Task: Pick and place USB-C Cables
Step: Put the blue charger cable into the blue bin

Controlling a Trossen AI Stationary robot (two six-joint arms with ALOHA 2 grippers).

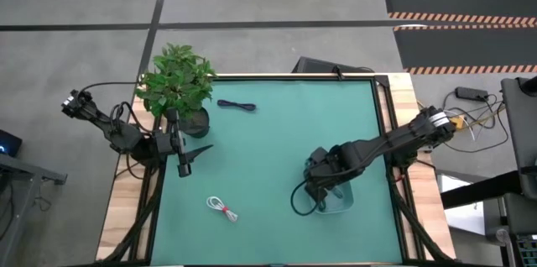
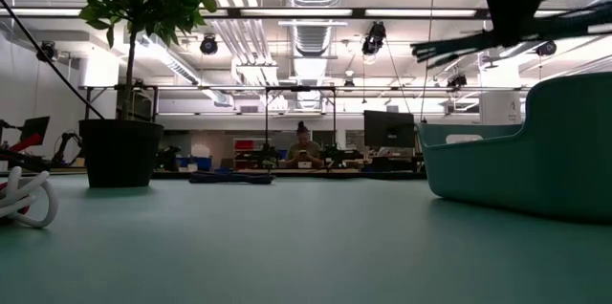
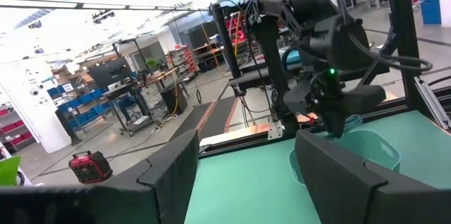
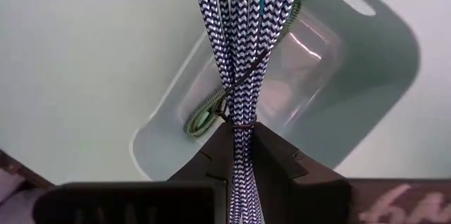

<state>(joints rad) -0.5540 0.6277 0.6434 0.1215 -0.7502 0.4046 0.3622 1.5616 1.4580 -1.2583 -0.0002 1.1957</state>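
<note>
Left gripper [image 1: 186, 159] waits at the table's left edge beside the potted plant [image 1: 176, 86], fingers [image 3: 169, 175] spread apart, holding nothing.

On the mat [image 1: 277, 133], left to right: white cable with red tie [image 1: 222, 209] lies near the front; a dark cable [image 1: 237, 106] lies toward the back, just right of the plant. Both well apart from the bin [image 1: 337, 199].

Right gripper [image 4: 239, 146] hangs over the teal bin, fingers clamped together on a navy blue cable [image 4: 243, 48], braided, bundled by a thin tie close to the fingertips. In the right wrist view the bundle dangles over the bin's open mouth; a green cable [image 4: 204, 115] already rests inside against the wall.

Step in hand, by judgement: placing the navy bundle, transport about done, release pending. Next move calls for parting the fingers, perhaps after a small descent, so all loops fall inside the rim and none drape over it. Two cables on the mat remain to collect, so the task looks roughly half done.
</note>
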